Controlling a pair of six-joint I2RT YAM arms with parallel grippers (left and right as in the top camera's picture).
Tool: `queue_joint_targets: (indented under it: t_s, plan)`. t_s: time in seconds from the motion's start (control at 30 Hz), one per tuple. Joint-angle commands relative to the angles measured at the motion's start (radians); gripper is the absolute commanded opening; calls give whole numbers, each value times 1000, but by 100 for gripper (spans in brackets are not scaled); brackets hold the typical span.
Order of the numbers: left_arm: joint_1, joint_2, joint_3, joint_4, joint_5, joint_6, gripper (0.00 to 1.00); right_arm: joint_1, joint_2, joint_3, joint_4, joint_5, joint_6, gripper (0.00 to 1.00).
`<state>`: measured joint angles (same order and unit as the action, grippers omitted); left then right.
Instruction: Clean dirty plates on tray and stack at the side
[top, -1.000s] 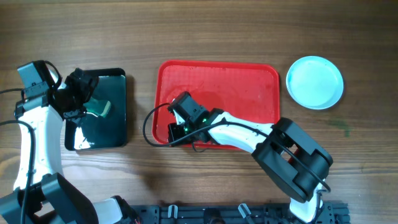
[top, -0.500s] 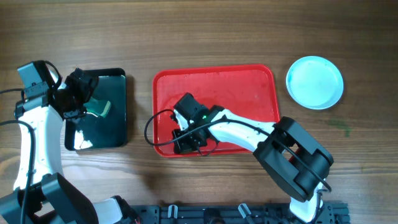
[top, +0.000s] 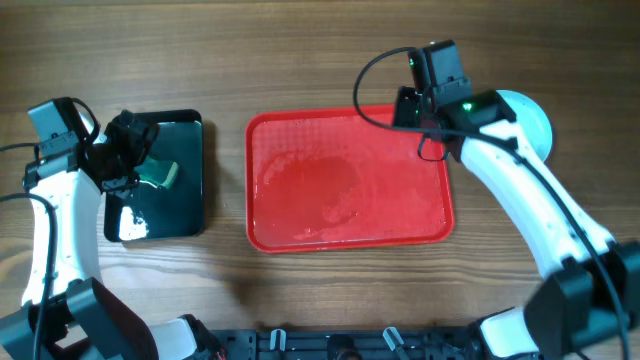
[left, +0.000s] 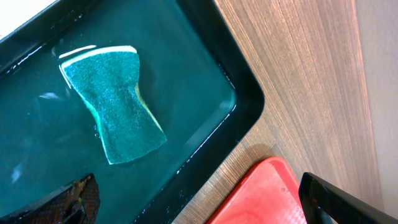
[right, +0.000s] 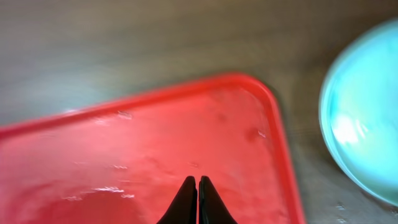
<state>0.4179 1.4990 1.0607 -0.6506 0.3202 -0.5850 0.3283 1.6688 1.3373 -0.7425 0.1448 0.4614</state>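
Tray (top: 350, 190) central, cyan plate (right: 367, 124) just right of it. Your right gripper (right: 198, 198) hangs pinched together on nothing over its far-right corner; left gripper (left: 199, 199) gapes above sponge (left: 115, 102) in black tray (left: 214, 68).

Wooden table (top: 320, 50) with a black tray (top: 198, 185), a red tray (top: 340, 190) and a pale cyan plate (top: 537, 122), each apart.

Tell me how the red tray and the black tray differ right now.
The red tray is larger and wider; the black tray is smaller and narrower. The red tray holds no object, only a wet sheen; the black tray holds a green sponge lying in what looks like water. The red tray sits mid-table; the black tray lies to its left in the overhead view. Both are rectangular, round-cornered, with raised rims.
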Motion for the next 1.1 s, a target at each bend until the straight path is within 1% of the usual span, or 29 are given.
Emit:
queue_joint_targets:
  t_s: [0.0, 0.07, 0.13, 0.2, 0.23, 0.33, 0.37, 0.43, 0.5, 0.63, 0.8, 0.87, 0.93, 1.0, 1.03, 1.07]
  plan:
    - [3, 3, 5, -18, 11, 5, 100, -29, 125, -20, -122, 34, -13, 4]
    - [3, 3, 5, -18, 11, 5, 100, -42, 132, -20, -220, 6, -18, 4]
    - [3, 3, 5, -16, 11, 5, 100, -40, 132, -21, -377, -37, -16, 4]
    - [3, 3, 5, -13, 11, 5, 100, -30, 132, -29, -468, -45, -14, 4]
    - [3, 3, 5, -11, 11, 5, 100, -28, 132, -48, -471, -50, -13, 4]
    - [3, 3, 5, -11, 11, 5, 100, -29, 132, -183, -383, -65, 14, 4]
    - [3, 3, 5, -11, 11, 5, 100, -29, 132, -229, -349, -97, 13, 4]
    - [3, 3, 5, -10, 12, 5, 100, -29, 132, -248, -346, -139, 10, 4]
    - [3, 3, 5, -10, 12, 5, 100, -29, 132, -267, -346, -139, 10, 4]
    - [3, 3, 5, -9, 12, 5, 100, -29, 132, -396, -283, -155, 27, 5]
    - [3, 3, 5, -9, 12, 5, 100, -29, 131, -397, -336, -199, 28, 4]
    - [3, 3, 5, -9, 12, 5, 100, -29, 125, -395, -328, -198, 26, 4]
    - [3, 3, 5, -9, 12, 5, 100, -29, 98, -366, -320, -199, 23, 4]
    - [3, 3, 5, -9, 12, 5, 100, -29, 31, -312, -324, -199, 13, 5]
    - [3, 3, 5, -9, 12, 5, 100, -29, -14, -291, -327, -199, 9, 17]
    - [3, 3, 5, -9, 11, 5, 100, -29, -120, -263, -328, -198, 8, 34]
